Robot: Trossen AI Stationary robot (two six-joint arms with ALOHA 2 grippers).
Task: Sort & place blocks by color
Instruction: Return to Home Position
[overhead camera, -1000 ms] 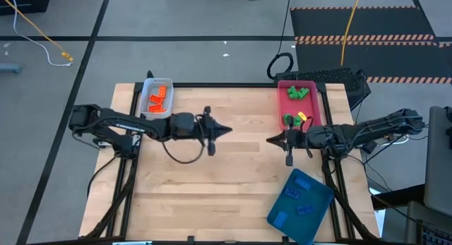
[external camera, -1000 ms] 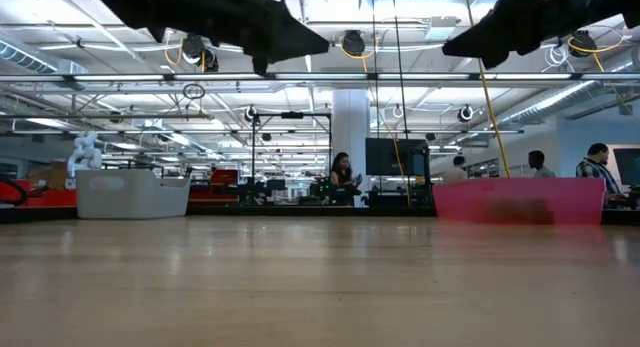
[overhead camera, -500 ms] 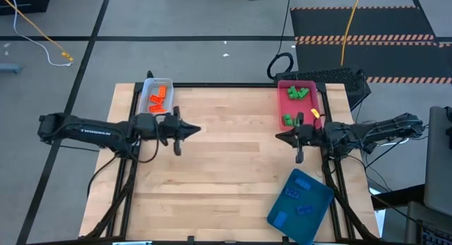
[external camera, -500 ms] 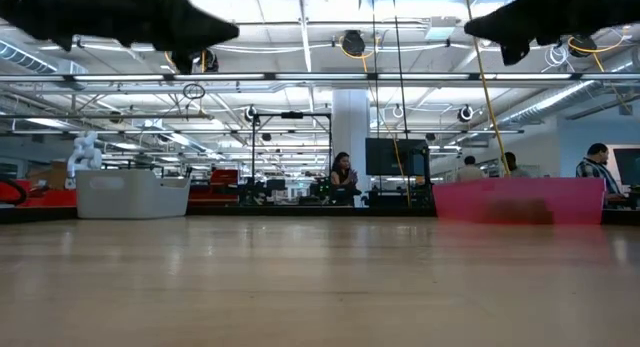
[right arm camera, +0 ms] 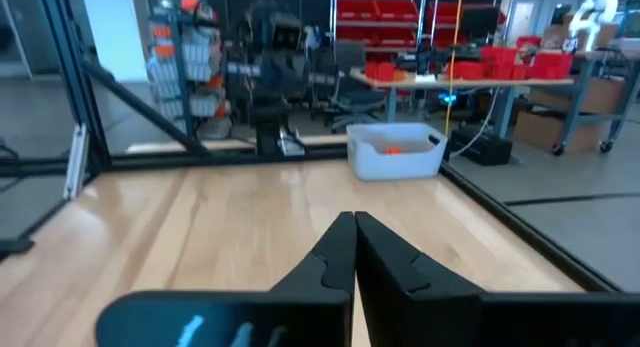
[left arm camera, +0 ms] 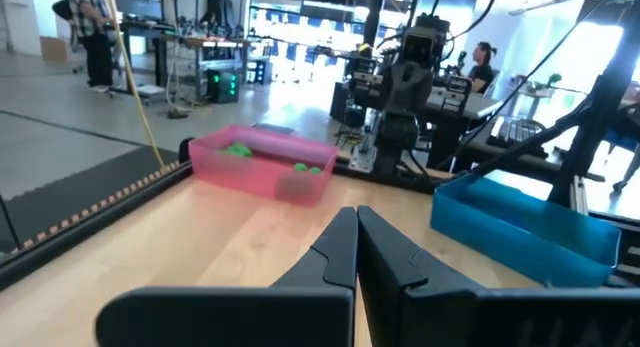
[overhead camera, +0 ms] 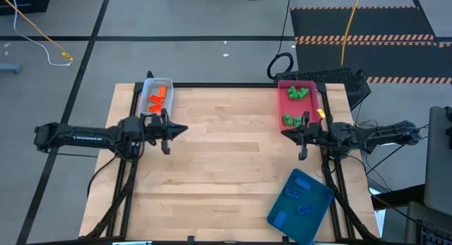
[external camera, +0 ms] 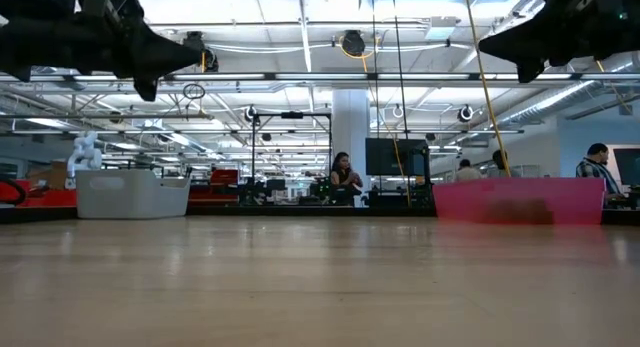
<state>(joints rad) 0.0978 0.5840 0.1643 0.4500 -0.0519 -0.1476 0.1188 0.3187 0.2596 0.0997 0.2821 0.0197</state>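
Blue blocks [overhead camera: 304,209] are laid in blue tray [overhead camera: 319,194], nearest. Left gripper [overhead camera: 183,129] and right gripper [overhead camera: 284,132] are pressed closed, empty. Farther: green blocks [overhead camera: 296,93] in pink tray [overhead camera: 280,107], orange blocks [overhead camera: 158,100] in grey bin [overhead camera: 145,102]. Risk: pink tray clipped by adjacent right gripper.

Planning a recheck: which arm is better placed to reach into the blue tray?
Right. The right gripper, shut, hovers close to the blue tray; the left gripper, also shut, hangs far across, by the gray bin.
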